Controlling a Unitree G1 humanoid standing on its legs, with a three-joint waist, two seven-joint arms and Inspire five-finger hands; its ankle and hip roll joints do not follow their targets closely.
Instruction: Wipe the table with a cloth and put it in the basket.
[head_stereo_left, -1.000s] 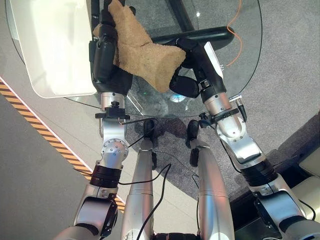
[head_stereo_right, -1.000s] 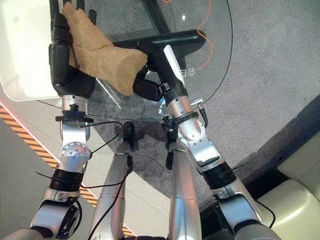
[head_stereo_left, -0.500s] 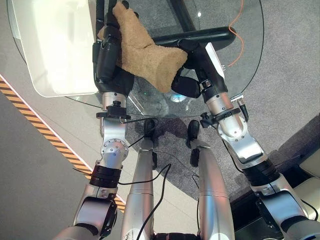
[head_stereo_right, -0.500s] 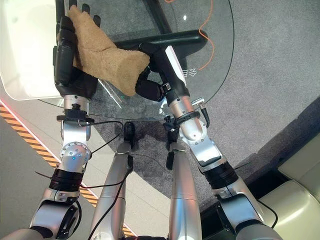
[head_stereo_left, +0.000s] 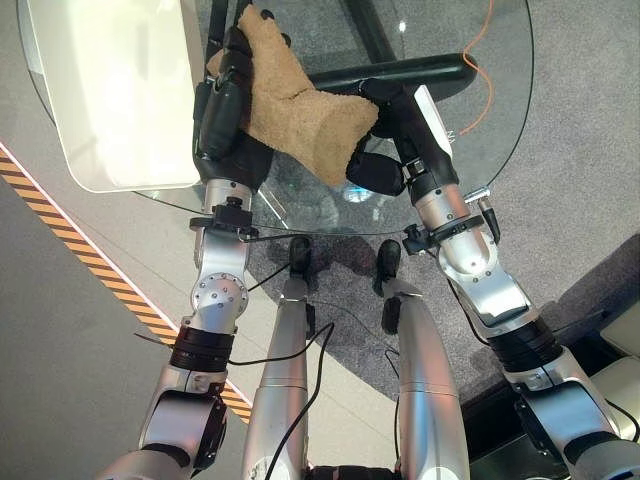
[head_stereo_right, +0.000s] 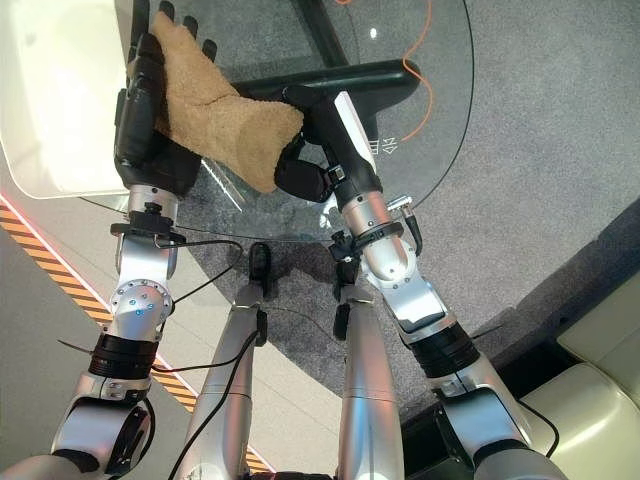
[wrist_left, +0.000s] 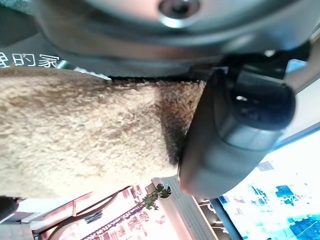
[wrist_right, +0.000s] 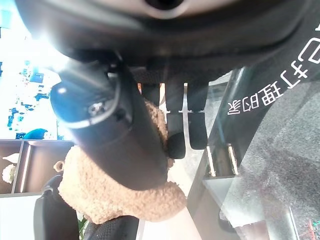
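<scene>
A tan fluffy cloth (head_stereo_left: 295, 110) is stretched between my two hands over the round glass table (head_stereo_left: 480, 110). My left hand (head_stereo_left: 215, 120) lies under the cloth's far end. Its fingers run straight out past the cloth, and its thumb (wrist_left: 225, 135) presses down on the cloth (wrist_left: 80, 130). My right hand (head_stereo_left: 400, 110) holds the near end. There the cloth (wrist_right: 125, 200) is pinched between the thumb (wrist_right: 115, 140) and the fingers behind it. A white basket (head_stereo_left: 110, 90) stands on the table just left of my left hand.
A black bar of the table's base (head_stereo_left: 400, 70) shows through the glass behind my right hand. An orange cable (head_stereo_left: 480, 40) lies on the grey carpet under the far right of the glass. Striped floor tape (head_stereo_left: 90, 270) runs along the left.
Both hands have kept the cloth about where it was over the table. The whole view has shifted slightly.
</scene>
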